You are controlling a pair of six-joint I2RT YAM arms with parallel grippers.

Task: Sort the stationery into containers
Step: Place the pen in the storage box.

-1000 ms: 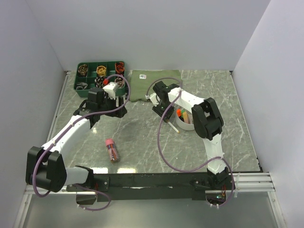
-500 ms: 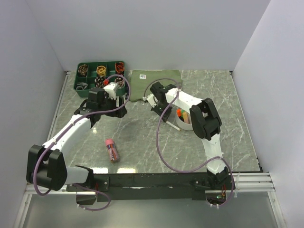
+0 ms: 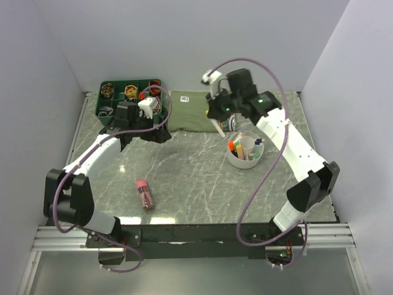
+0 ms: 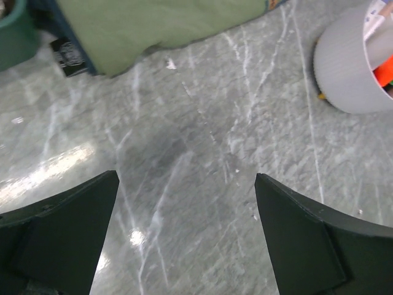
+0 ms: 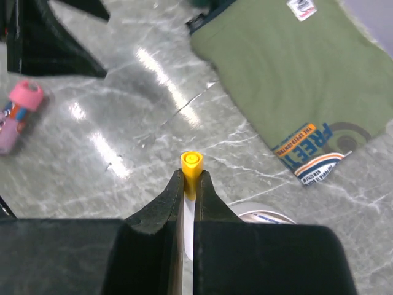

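Pink-capped clear tube (image 3: pixel 144 193): lying nearer the marble tabletop's (image 3: pixel 184 178) front edge, unsorted.
White round plastic organiser (image 3: pixel 245 150): right of centre, pens standing inside.
My left gripper (image 4: pixel 186 184): jaws wide apart, empty.
My right gripper (image 5: pixel 189 182): clamped on a white, yellow-capped pen (image 5: pixel 191 165), raised just beyond the organiser, by the folded olive cloth (image 3: pixel 196 110) at the far edge.
Risk: the pen pivots in my narrow grip and misses its compartment.

At the table's far edge, the olive-green cloth (image 5: pixel 288 74) carries a print (image 5: pixel 305 152) beginning "FREE"; further letters are unclear. Its white label (image 5: pixel 302 8) is unreadable.
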